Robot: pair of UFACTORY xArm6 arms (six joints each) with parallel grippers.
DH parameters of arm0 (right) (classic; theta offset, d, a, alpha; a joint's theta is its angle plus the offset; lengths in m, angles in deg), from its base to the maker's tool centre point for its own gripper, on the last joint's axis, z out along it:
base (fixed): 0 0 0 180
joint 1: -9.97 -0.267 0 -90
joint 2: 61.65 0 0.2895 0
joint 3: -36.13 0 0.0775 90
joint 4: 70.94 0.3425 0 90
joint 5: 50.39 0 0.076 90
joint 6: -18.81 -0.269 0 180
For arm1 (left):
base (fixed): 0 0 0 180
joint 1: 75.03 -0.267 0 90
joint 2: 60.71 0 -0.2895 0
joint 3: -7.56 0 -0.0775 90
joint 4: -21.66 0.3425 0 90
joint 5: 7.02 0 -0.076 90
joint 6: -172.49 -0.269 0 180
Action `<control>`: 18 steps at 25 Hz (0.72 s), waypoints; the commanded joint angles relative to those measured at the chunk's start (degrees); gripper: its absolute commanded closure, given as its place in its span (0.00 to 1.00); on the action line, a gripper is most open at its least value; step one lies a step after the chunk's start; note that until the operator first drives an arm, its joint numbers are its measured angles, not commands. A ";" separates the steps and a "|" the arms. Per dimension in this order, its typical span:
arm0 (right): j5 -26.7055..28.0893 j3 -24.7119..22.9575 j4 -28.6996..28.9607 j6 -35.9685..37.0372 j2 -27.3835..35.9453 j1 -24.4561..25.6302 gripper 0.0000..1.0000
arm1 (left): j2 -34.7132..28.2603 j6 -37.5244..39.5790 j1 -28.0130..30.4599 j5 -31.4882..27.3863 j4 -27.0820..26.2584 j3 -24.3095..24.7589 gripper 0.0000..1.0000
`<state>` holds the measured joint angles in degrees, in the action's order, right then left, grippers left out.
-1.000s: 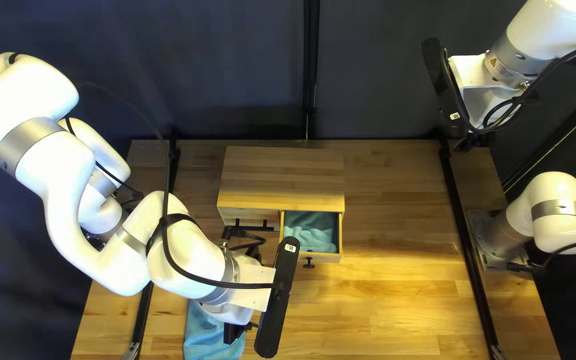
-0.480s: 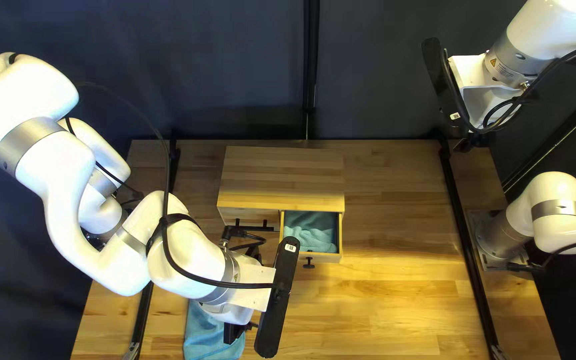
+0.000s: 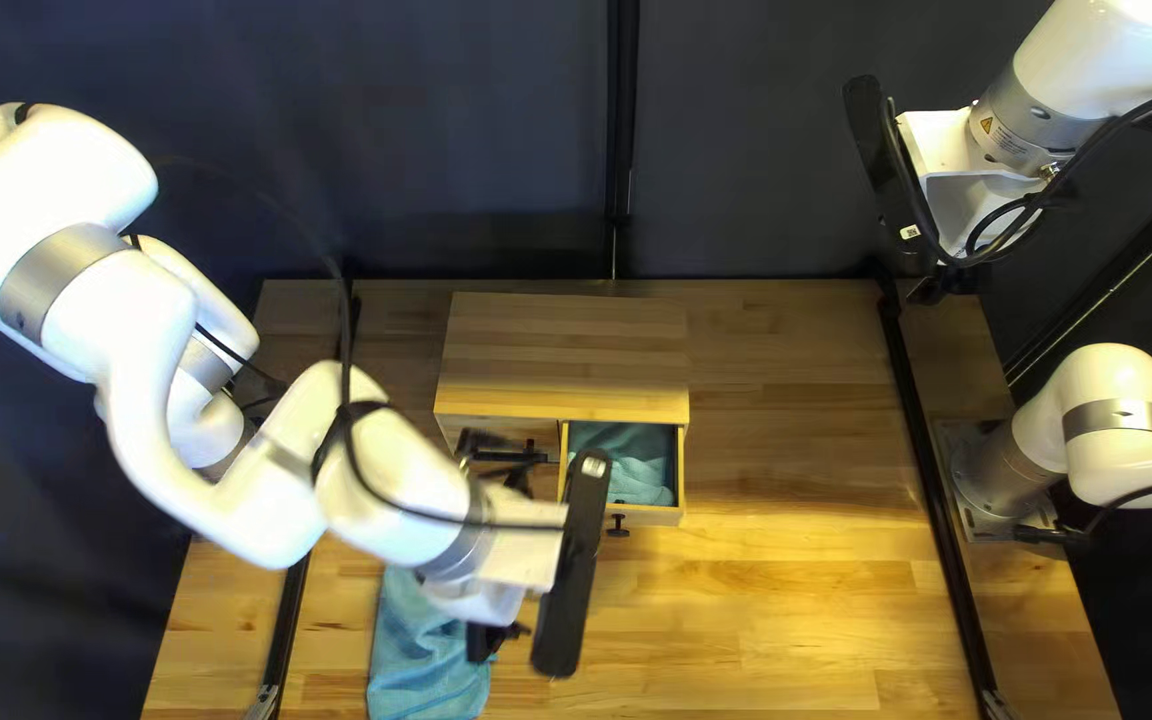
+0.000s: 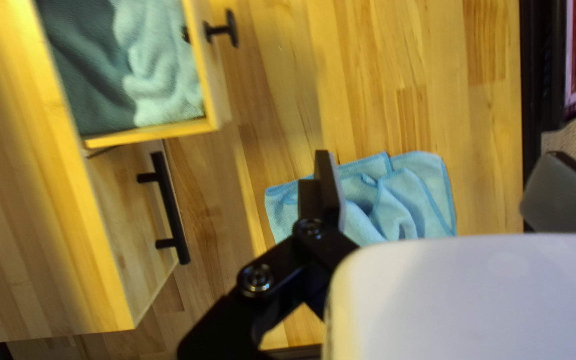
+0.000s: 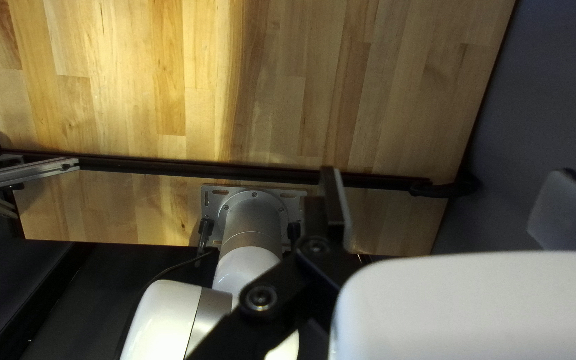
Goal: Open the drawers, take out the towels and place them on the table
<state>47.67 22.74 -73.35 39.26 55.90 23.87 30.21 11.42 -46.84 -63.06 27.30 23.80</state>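
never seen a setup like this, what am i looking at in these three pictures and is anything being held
These are two white robot arms fixed at the sides of a wooden table, each ending in a two-fingered gripper. The wide picture looks down from above the table's near edge. The other two come from cameras on the arms' wrists.

On the table stands a wooden drawer box. Its open drawer has a teal towel inside, and the shut drawer sits beside it. A blue towel lies on the table near the front edge. The left gripper hovers over it, open and holding nothing. The right arm is raised off to the side. Its camera looks down at its own base, and it holds nothing either.
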 commanded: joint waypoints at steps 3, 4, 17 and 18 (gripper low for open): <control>0.00 0.00 0.00 0.00 0.00 0.00 0.00 | 2.71 -2.02 -4.86 8.17 -3.92 1.48 0.00; 0.00 0.00 0.00 0.00 0.00 0.00 0.00 | 3.45 -1.97 -5.75 9.30 -4.28 1.69 0.00; 0.00 0.00 0.00 0.00 0.00 0.00 0.00 | 16.22 23.16 -8.91 -2.78 2.13 -11.83 0.00; 0.00 0.00 0.00 0.00 0.00 0.00 0.00 | 16.22 23.16 -8.91 -2.78 2.13 -11.83 0.00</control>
<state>47.67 22.74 -73.35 39.26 55.91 23.87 44.85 31.49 -55.73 -62.94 28.20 14.26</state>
